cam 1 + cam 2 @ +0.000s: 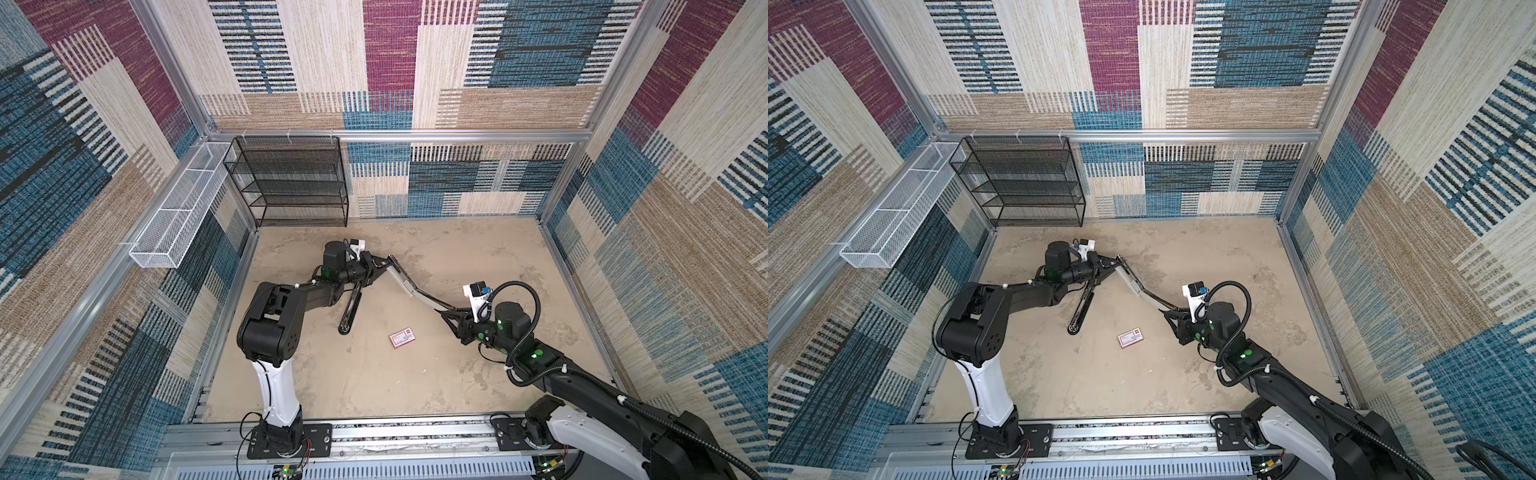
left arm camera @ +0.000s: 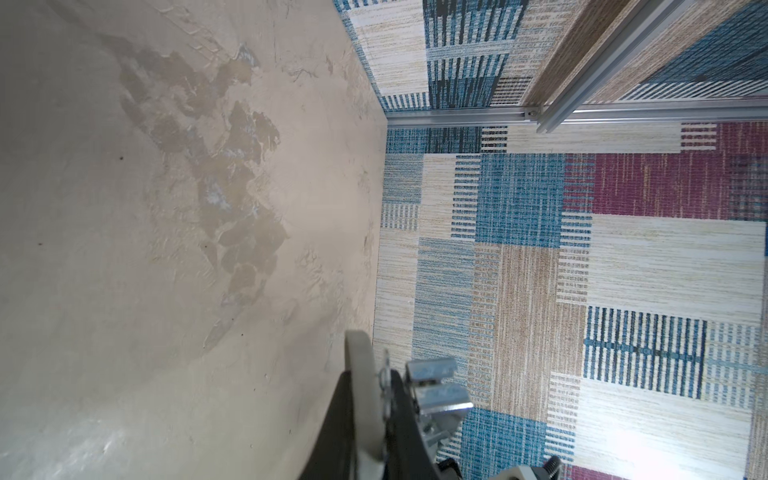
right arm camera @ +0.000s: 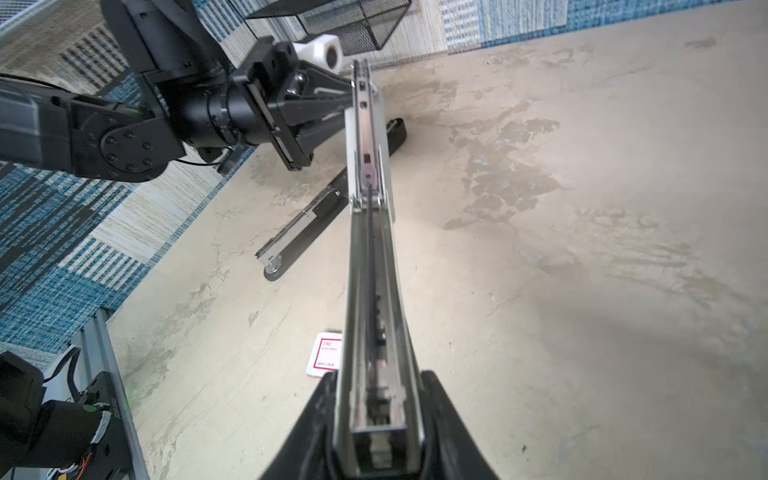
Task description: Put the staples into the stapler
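Right up against the right wrist lens, we see the right claw [image 3: 376, 376] with its two black fingers [image 3: 307, 424] set against either side of the long stapler [image 3: 370, 249], a thing with a silvery-white metal upper arm. We see no gap between fingers and metal, so we read this claw as closed on that end of the upper arm. In both top views the upper arm [image 1: 405, 282] [image 1: 1133, 284] stretches above the mottled beige tabletop [image 1: 478, 374], from the right claw [image 1: 446, 309] [image 1: 1169, 309] near the middle towards the back-left corner. There the left claw [image 1: 382, 262] [image 1: 1112, 261] is clamped tight on its other end. The left wrist view shows a pale part pinched between that claw's [image 2: 368, 386] black fingers. A separate black thing [image 1: 351, 309] [image 1: 1079, 311] [image 3: 307, 232] runs from under the left claw towards the front edge, its rounded end down at the tabletop. The small flat red-and-white staple box [image 1: 402, 339] [image 1: 1131, 338] lies label up near the middle of the tabletop. It is between the black thing's end and the right claw, nearer the front edge than either, touching neither claw and well apart from the left one. In the right wrist view the box [image 3: 326, 355] lies on the tabletop below the held arm, partly hidden behind it. We cannot make out any staples themselves.
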Robot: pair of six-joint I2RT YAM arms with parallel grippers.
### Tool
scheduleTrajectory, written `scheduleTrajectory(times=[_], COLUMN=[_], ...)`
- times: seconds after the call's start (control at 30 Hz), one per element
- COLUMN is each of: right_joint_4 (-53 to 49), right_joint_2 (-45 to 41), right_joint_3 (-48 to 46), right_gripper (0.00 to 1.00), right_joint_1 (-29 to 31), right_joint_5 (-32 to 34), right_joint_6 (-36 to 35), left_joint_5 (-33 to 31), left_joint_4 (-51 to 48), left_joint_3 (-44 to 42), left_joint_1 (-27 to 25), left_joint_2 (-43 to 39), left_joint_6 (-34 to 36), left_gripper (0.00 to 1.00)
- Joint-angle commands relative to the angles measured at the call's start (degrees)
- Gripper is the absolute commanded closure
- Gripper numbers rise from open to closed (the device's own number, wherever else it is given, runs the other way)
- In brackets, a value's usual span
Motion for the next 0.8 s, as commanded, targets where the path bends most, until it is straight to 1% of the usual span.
scheduleTrajectory(times=[0.0,0.1,0.2,0.37,0.47,0.67,0.77], right_joint_4=[-1.44,-2.48,-3.32,-4.03,-3.96,-4.62,-3.52], right_joint_2=[-0.4,-0.46,-0.75,-1.59,1.4,13.3,18.24], right_joint_3=[-0.58,-0.07,0.92,4.31,7.16,15.04,17.48], right_gripper=[0.6,0.53,0.5,0.34,0.34,0.34,0.35], right_joint_1=[0.28,0.24,0.28,0.24,0.28,0.26,0.28], right_joint_5=[0.84,1.76,2.78,5.34,6.02,8.86,8.53], right_joint_6=[2.36,2.03,1.9,1.7,0.1,-1.58,-2.56], left_joint_5=[-3.99,-3.89,-3.68,-3.38,-3.44,-3.37,-3.48], left_joint_4=[7.4,7.91,8.54,11.14,13.29,15.84,15.06], left_joint_3=[-0.45,-0.81,-1.32,-2.77,-2.71,-0.35,0.19], left_joint_1=[0.79,0.7,0.37,-1.69,-3.38,-7.3,-8.8], left_joint_2=[-0.5,-0.63,-0.58,0.7,2.22,5.77,6.2], left_joint_6=[-1.47,-1.29,-1.28,-1.97,-3.04,-4.91,-4.38], left_gripper=[1.0,1.0,1.0,1.0,1.0,1.0,1.0])
